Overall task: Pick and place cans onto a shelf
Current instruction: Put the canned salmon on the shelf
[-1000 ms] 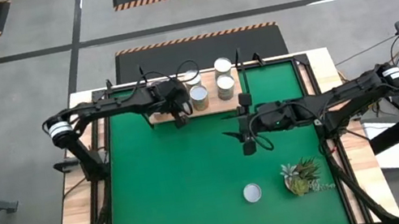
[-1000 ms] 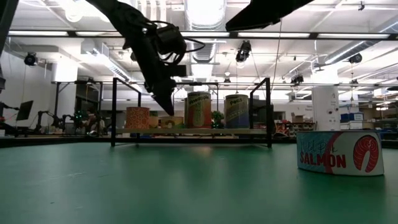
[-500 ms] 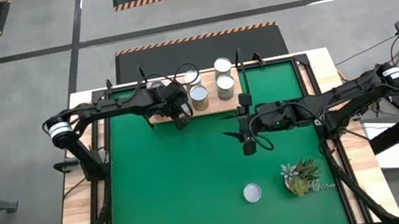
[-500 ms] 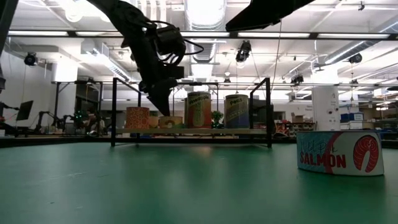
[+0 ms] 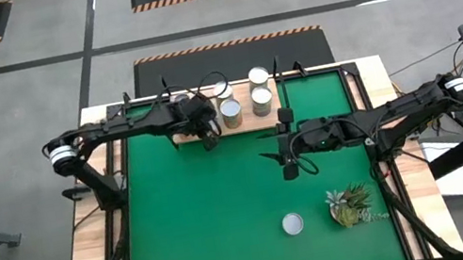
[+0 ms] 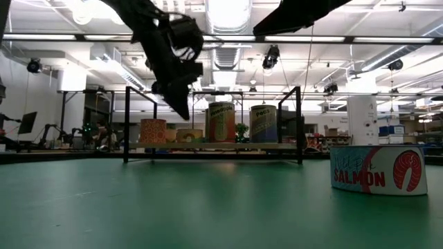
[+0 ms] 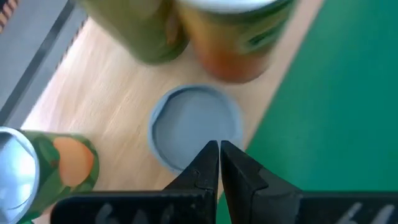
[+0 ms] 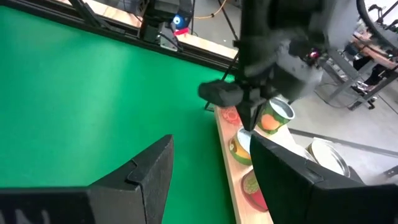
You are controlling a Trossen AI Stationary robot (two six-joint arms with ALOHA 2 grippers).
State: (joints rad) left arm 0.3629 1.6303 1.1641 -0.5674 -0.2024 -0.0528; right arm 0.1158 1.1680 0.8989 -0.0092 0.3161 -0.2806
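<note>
Hovering shut and empty over the shelf point(image 5: 212, 126), left pincer point(image 7: 218, 148) needed a straight lift clear. Right pincer point(image 5: 288, 170) hung part-open, apparently empty; salmon can point(image 5: 293, 224) should come next.

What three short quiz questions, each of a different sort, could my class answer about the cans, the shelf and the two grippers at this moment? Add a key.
1. True or false: the left gripper is shut and holds no can.
2. Multiple choice: the salmon can stands A) on the shelf, B) on the green mat, C) in the right gripper.
3. Fill in: beside the salmon can on the mat lies a small leafy ____.

Key
1. True: in the left wrist view its fingers meet with nothing between them, above a flat can on the shelf.
2. B: it stands alone on the mat, and the right gripper hangs open and empty.
3. plant.
</note>
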